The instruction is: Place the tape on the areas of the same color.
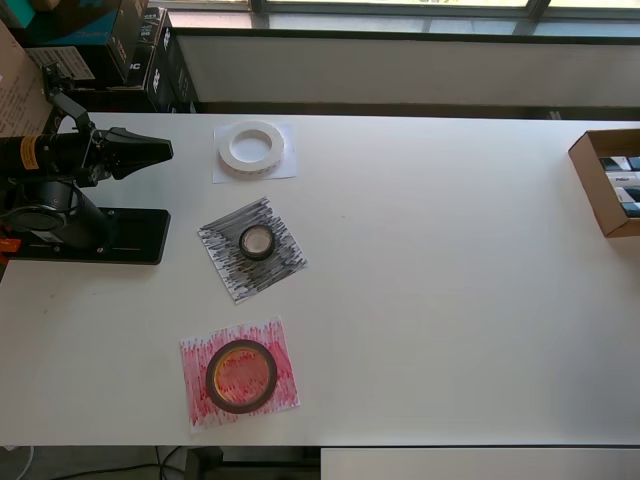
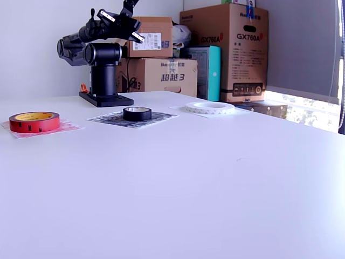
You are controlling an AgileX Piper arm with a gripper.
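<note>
On worktop (image 1: 450, 300), white ring (image 1: 252, 147), black roll (image 1: 257, 241), red-brown roll (image 1: 241, 375) each sit on matching sheet. Claw (image 1: 160, 152) at 9 o'clock: empty, spread unclear. Sorting looks finished; no move needed.

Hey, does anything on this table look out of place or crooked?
Nothing is misplaced: the white ring lies on the white sheet, the black roll on the black sheet, the red roll on the red sheet. Only the black and red sheets are turned askew to the table edge. The gripper is empty.

Each tape roll (image 1: 251, 148) (image 1: 257, 241) (image 1: 241, 375) seemingly centred on its own sheet (image 1: 288, 169) (image 1: 225, 242) (image 1: 196, 355).
</note>
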